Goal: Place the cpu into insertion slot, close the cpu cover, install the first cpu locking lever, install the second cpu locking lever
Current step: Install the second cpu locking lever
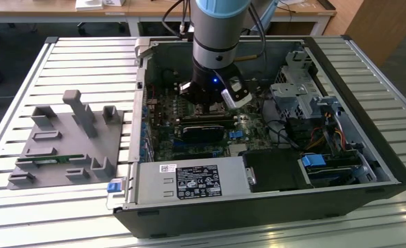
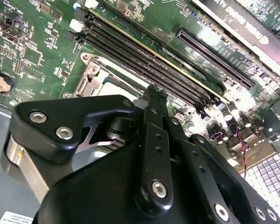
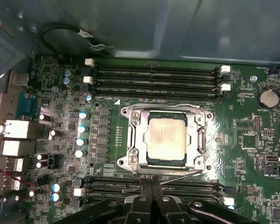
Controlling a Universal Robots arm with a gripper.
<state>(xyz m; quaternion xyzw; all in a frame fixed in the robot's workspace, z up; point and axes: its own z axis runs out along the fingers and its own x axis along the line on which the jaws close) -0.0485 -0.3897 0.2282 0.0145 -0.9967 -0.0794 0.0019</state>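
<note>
In the first wrist view the cpu (image 3: 166, 136) sits flat in the insertion slot (image 3: 166, 163), its dull silver top showing through the square window of the cpu cover (image 3: 136, 140), which lies closed down around it. A thin locking lever (image 3: 184, 175) runs along the cover's edge on the side towards the gripper (image 3: 151, 195), between the socket and the nearer bank of memory slots (image 3: 186, 187); whether it is latched cannot be told. The gripper's black fingers (image 3: 143, 193) are pressed together with nothing between them, their tips over those memory slots, just beside the socket and apart from the cpu. In the second wrist view the joined fingers (image 2: 155, 100) point down at the green motherboard (image 2: 32, 51) next to the cover's metal frame (image 2: 91, 77). In the exterior view the arm (image 1: 220, 31) reaches straight down into the open computer case (image 1: 258, 206), with the gripper (image 1: 210, 106) low over the board; a grey fixture tray (image 1: 65, 144) lies on the slatted table (image 1: 72, 62) at the exterior view's left.
</note>
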